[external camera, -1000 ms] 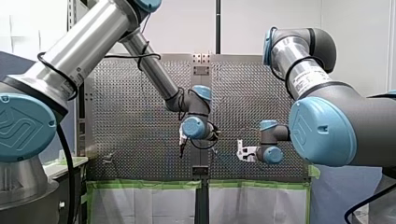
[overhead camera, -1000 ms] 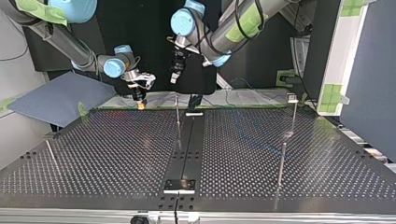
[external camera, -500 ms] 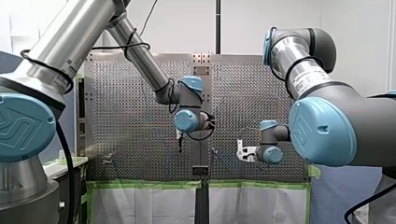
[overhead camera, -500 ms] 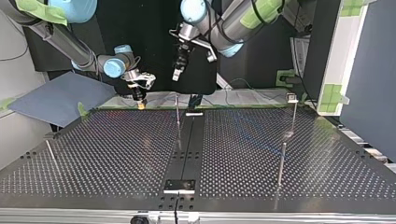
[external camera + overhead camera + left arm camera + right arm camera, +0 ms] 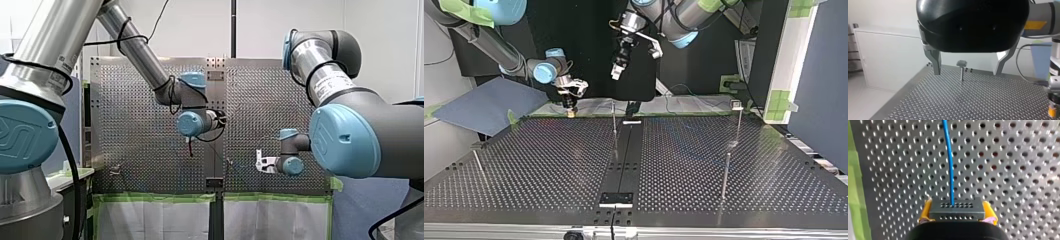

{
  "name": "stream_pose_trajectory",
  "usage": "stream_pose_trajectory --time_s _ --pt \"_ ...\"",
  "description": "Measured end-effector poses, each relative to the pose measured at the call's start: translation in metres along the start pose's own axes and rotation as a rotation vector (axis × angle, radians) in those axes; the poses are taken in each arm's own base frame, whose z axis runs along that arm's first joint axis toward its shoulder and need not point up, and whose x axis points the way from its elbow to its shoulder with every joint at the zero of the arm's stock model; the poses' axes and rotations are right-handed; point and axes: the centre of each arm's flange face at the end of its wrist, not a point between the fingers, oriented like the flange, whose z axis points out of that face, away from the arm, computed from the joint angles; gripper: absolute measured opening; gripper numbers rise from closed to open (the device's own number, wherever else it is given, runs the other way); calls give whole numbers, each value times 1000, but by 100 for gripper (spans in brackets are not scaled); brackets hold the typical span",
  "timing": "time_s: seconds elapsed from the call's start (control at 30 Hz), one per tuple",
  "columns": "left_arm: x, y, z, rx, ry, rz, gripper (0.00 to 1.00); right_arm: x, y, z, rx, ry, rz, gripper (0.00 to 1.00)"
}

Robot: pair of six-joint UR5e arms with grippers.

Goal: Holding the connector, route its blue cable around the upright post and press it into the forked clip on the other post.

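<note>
A dark connector (image 5: 957, 209), its face rowed with small holes, is pinched between the yellow pads (image 5: 925, 210) of the right gripper (image 5: 958, 213), in front of the perforated panel. A blue cable (image 5: 949, 162) runs straight ahead from it. The left gripper (image 5: 968, 71), fingers spread, has been raised since a second ago. A capped post (image 5: 961, 72) stands ahead, between its fingers.

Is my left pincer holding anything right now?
No, the left pincer stands wide open with nothing between its jaws.
</note>
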Motion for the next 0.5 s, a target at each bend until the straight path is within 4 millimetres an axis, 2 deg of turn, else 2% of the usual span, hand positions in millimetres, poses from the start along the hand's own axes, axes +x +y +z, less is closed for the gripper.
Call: stream_pose_trajectory --time_s 0.23,0.5 --pt "-13 4 -25 5 -8 -11 100 11 13 0 -42 9 -6 0" --pt "-24 11 -53 10 -7 -13 100 50 25 0 -76 43 -7 0"
